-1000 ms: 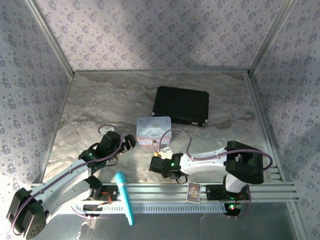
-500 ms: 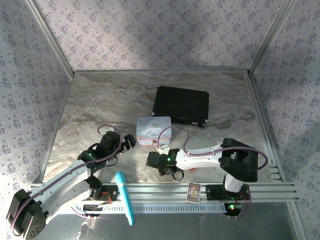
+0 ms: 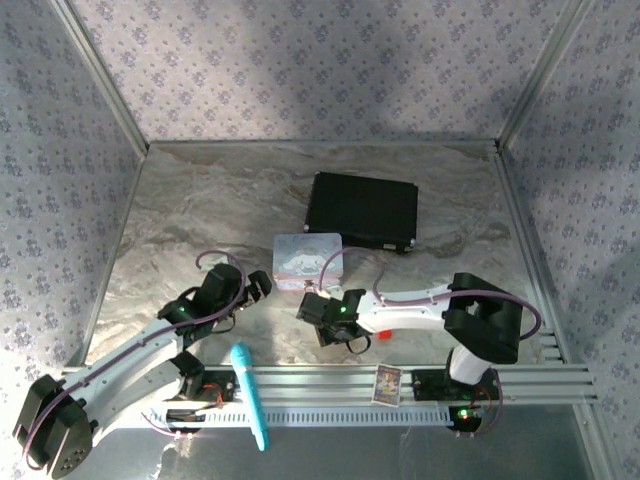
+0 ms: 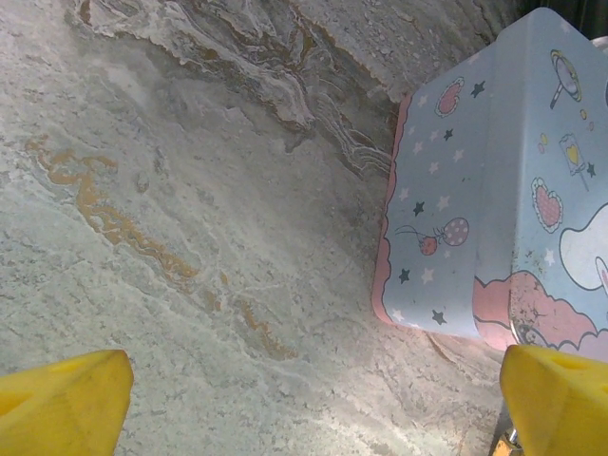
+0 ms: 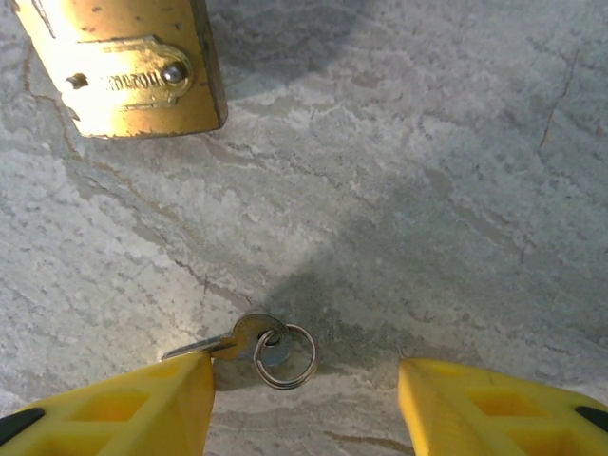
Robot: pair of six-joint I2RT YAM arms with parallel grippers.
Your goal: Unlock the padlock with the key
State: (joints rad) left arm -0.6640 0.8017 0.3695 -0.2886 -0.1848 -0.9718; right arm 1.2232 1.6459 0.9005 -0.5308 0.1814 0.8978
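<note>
Two slick, rigid metal pieces lie on the table (image 5: 446,180) under the half-open, empty right pincer (image 5: 306,404): dense brass padlock (image 5: 123,66) and, near it, thin key (image 5: 237,339), best pinched by its bow; left pincer (image 4: 304,404) gapes empty.

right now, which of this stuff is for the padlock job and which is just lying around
For the job:
- padlock
- key on its ring, flat on the table
- right hand, open around the key

Lying about:
- cartoon tin
- black case
- teal stick
- card on the rail
</note>
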